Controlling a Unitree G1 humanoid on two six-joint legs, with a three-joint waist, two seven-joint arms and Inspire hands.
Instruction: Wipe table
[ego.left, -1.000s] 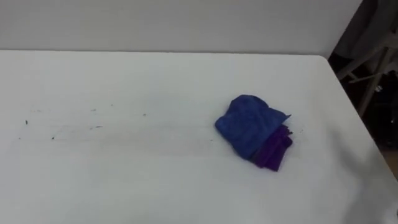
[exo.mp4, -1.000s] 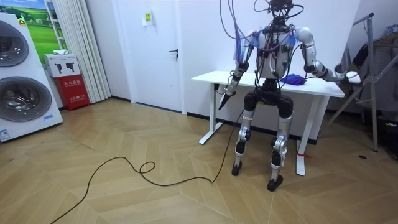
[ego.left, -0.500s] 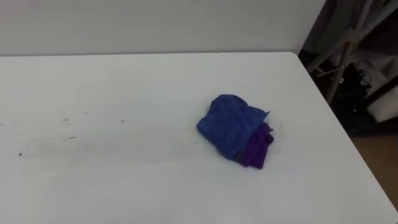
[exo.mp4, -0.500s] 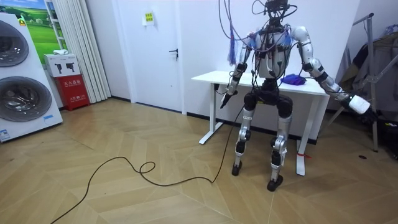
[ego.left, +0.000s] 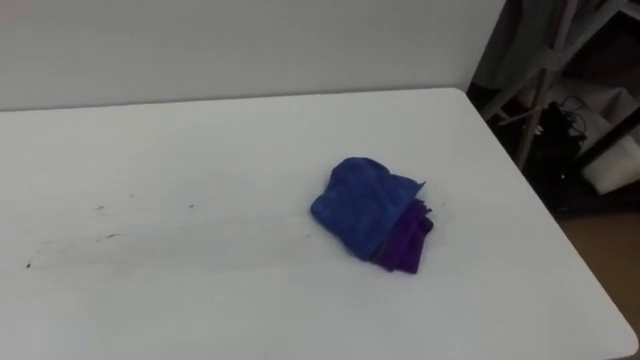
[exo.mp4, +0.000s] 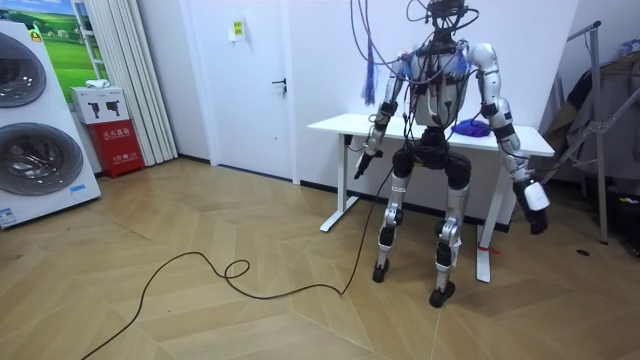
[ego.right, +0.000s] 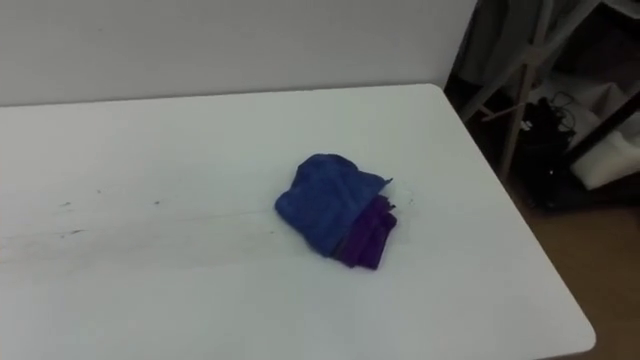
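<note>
Lying crumpled right of the white desk's middle is the blue-and-purple cloth. The left robot hand and right robot hand hang low beside the desk; both are open.

A: Head pair, where from?
B: Both eyes sit on the robot's head, angled down onto the white surface, close in. Its far edge and the wall run along the top; its right end and a metal rack are on the right.
A: Any difference between the two?
B: A slight sideways offset. The cloth sits further left in the right eye view.
A: And the room camera?
B: It is out on the wooden floor, well off, facing the robot's back and the same wall. It shares the surface top, the cloth and the rack with the head pair.
</note>
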